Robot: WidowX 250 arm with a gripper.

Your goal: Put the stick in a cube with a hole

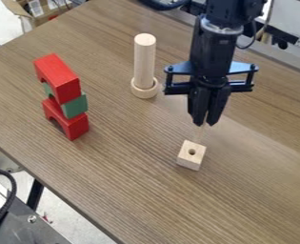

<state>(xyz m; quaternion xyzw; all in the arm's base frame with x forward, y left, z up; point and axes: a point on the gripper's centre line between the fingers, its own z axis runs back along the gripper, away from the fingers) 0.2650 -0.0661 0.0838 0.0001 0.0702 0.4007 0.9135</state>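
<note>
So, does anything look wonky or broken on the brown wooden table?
In the left-hand stack, the green rectangular block looks a bit crooked: it seems to poke out from under the red arch-shaped block on top. I see no spills or damage.

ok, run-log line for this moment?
end effector: closed on thin stick | stick: pointing down, beyond hole as camera sees it | cube: on table, hole up | insertion: not done
</note>
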